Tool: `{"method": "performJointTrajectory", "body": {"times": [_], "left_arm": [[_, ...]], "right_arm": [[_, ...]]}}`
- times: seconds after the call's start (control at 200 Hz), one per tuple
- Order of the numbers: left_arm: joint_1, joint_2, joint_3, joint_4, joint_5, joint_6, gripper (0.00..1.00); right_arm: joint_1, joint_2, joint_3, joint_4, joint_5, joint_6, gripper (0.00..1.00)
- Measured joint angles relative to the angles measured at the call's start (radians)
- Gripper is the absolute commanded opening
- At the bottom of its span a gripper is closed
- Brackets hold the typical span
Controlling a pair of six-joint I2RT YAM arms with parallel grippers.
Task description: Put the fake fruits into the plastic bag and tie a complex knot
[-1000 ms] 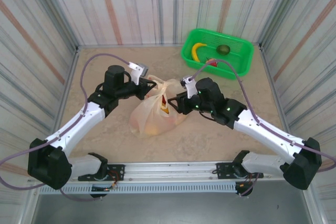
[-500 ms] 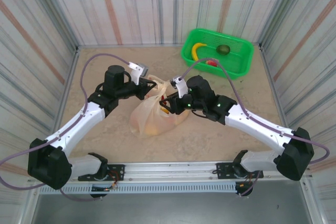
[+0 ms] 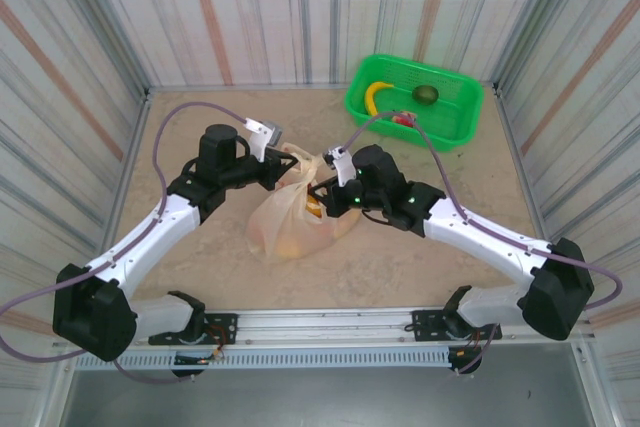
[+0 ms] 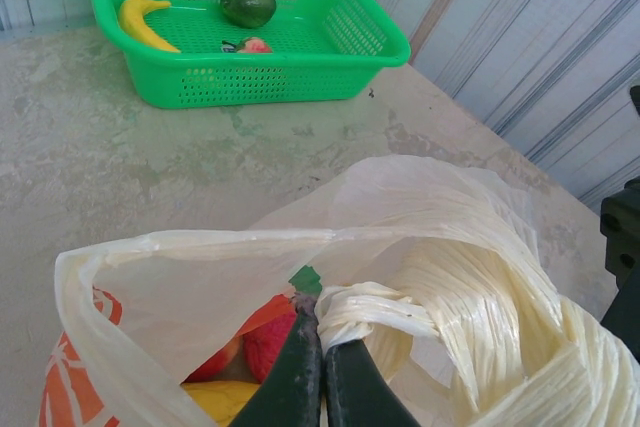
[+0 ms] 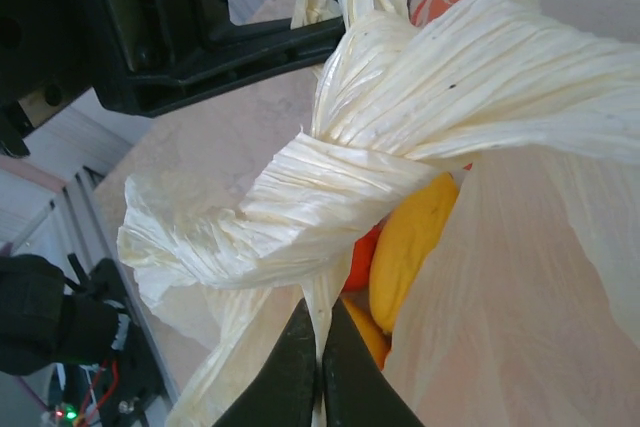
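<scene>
From overhead, the bag [image 3: 295, 222] sits mid-table [image 3: 200, 267] between the two arms, and both sets of fingertips are lost in its crumpled top. The film veils most of what it holds. Up close I can pick out a yellow fruit [image 5: 410, 237], an orange fruit [image 5: 358, 265] tucked behind it and a red fruit [image 4: 268, 342], none of them whole. The knot [image 5: 340, 182] is a fat twist of handle plastic, its ends running out of the picture.

The left gripper [image 4: 320, 315] is pinched fully together on a bunched handle beside the bag's mouth. The right gripper [image 5: 320, 327] is closed just as tight on a strip of bag hanging under the knot. A banana [image 3: 375, 95], an avocado [image 3: 426, 95] and a small red piece [image 3: 403, 119] lie in the green basket [image 3: 460, 127] at the far right.

Compared with a second ago, the right arm has swung in toward the bag. The left arm and the bag have not shifted.
</scene>
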Motion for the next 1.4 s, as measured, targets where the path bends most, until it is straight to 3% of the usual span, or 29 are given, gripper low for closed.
{"method": "performJointTrajectory", "body": {"times": [0.306, 0.396, 0.636, 0.817, 0.952, 1.017, 1.122, 1.302, 1.398], "left_arm": [[0.000, -0.001, 0.000, 0.000, -0.003, 0.000, 0.00], [0.000, -0.002, 0.000, 0.000, -0.010, 0.000, 0.00], [0.000, -0.029, -0.014, 0.003, -0.023, -0.002, 0.00], [-0.006, -0.068, -0.021, 0.009, -0.037, -0.030, 0.00], [-0.063, -0.142, -0.011, -0.007, -0.089, -0.019, 0.00], [-0.088, -0.183, -0.011, 0.000, -0.106, -0.023, 0.15], [-0.088, -0.205, -0.009, 0.032, -0.124, -0.041, 0.51], [-0.062, -0.143, 0.014, -0.005, -0.135, -0.087, 0.64], [-0.037, -0.157, 0.001, -0.012, -0.139, -0.102, 0.65]], "right_arm": [[-0.031, -0.060, -0.062, -0.001, 0.044, 0.000, 0.06], [-0.031, -0.090, -0.091, 0.002, 0.078, 0.000, 0.00], [-0.026, -0.105, -0.104, -0.003, 0.156, -0.007, 0.00], [-0.049, -0.093, -0.007, -0.098, 0.197, -0.040, 0.00], [-0.075, -0.058, 0.115, -0.158, 0.230, -0.083, 0.00], [-0.087, -0.043, 0.151, -0.171, 0.232, -0.096, 0.00], [-0.099, -0.032, 0.159, -0.193, 0.233, -0.109, 0.00], [-0.104, -0.029, 0.123, -0.206, 0.232, -0.110, 0.00], [-0.103, -0.030, 0.106, -0.212, 0.232, -0.110, 0.00]]}}
